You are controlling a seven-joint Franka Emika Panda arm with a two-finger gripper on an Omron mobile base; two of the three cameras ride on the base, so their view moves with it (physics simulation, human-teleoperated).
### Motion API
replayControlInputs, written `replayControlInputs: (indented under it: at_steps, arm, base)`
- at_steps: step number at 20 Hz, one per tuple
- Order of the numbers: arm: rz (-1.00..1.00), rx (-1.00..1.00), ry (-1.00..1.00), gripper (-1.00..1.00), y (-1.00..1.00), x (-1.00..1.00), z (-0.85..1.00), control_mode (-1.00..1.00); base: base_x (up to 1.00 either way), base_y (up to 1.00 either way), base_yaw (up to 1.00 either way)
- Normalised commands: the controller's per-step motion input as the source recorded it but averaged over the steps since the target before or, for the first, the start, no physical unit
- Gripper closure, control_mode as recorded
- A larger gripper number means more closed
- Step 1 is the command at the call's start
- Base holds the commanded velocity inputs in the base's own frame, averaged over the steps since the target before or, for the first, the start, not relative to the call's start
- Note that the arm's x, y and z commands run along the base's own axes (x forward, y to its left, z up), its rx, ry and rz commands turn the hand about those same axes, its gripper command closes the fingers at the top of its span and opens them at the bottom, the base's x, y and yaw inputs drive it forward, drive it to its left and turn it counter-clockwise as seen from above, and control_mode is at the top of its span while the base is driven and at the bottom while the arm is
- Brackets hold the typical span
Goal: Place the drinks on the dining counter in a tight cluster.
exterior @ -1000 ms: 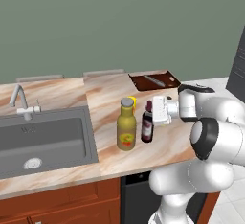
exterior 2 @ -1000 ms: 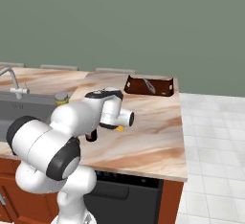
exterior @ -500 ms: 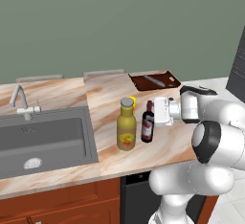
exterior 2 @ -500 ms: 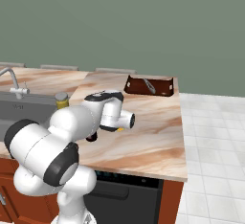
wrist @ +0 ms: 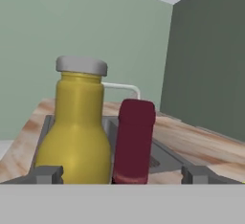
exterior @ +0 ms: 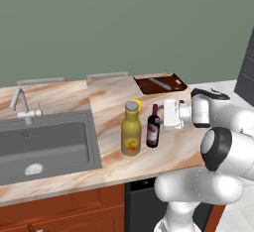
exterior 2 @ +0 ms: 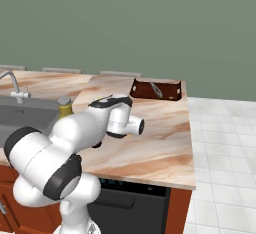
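Tool [wrist: 122, 174] held low and level over the desk [exterior: 106, 97], aimed sideways at the wine bottle [exterior: 153, 128]; fingertips [wrist: 47, 174] set wide apart, nothing between them, bottle neck seen in the middle of the gap but beyond the tips. Wine bottle upright on the desk, just right of the olive bottle [exterior: 131, 137], the two close together, touching or not cannot tell. Olive bottle upright with grey cap, right of the sink [exterior: 44, 144], near the desk's front edge; cap peeking out behind the arm in the right base view [exterior 2: 64, 101]. Tap [exterior: 21, 103] behind the sink at the left. Brown tray [exterior: 160, 83] with a small utensil at the desk's far right corner, well apart from both bottles. Small pale drain in the sink basin
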Motion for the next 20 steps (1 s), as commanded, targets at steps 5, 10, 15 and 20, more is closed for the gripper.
replayControlInputs:
  at_steps: [5,10,15,20]
  arm:
    - [-0.08,0.0,0.02,-1.0,-0.17,-0.28,0.02,-1.0]
    - [-0.11,0.0,0.02,-1.0,-0.24,-0.35,0.05,-1.0]
    - [-0.1,0.0,0.01,-1.0,-0.23,-0.39,0.14,-1.0]
    - [-0.09,0.0,0.02,-1.0,-0.08,-0.51,0.13,-1.0]
  base:
    - [0.0,0.0,0.0]
    - [0.0,0.0,0.0]
    - [0.0,0.0,0.0]
    - [0.0,0.0,0.0]
